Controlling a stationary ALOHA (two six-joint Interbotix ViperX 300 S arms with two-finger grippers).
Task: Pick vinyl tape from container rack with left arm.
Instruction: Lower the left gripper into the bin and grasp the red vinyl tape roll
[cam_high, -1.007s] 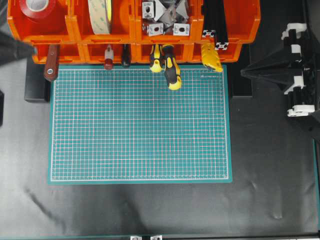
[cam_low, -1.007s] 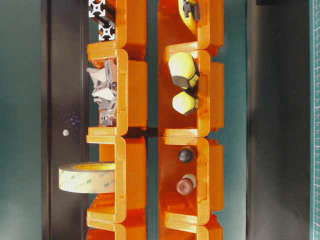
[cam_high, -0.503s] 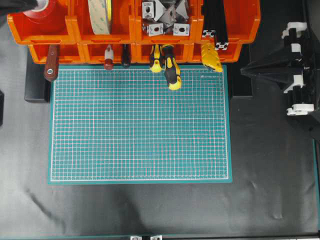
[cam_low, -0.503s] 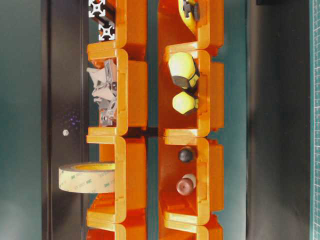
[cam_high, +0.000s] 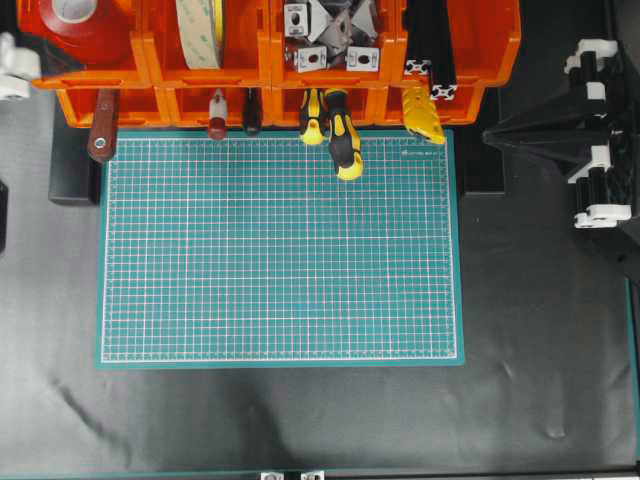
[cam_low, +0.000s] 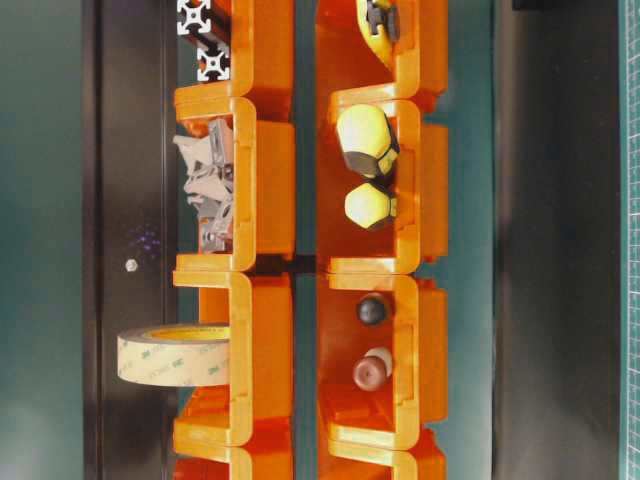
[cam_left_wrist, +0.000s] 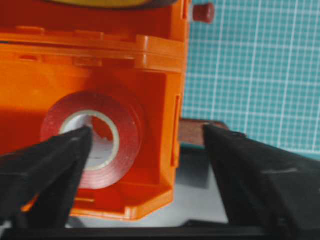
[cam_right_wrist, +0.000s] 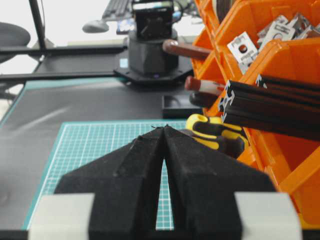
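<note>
The left hand (cam_left_wrist: 145, 145) has just swung in over the container rack (cam_high: 150, 55) and sprung wide apart, where a second ago it was off beside the rack. Its 2 fingers (cam_left_wrist: 45, 165) now straddle the end bin's side wall, grasping nothing. A red tape roll (cam_left_wrist: 92, 140) lies flat inside that bin, directly below; whether it is the vinyl tape I cannot tell. The right hand (cam_right_wrist: 164, 131), pinched together, waits at the rack's far end.
</note>
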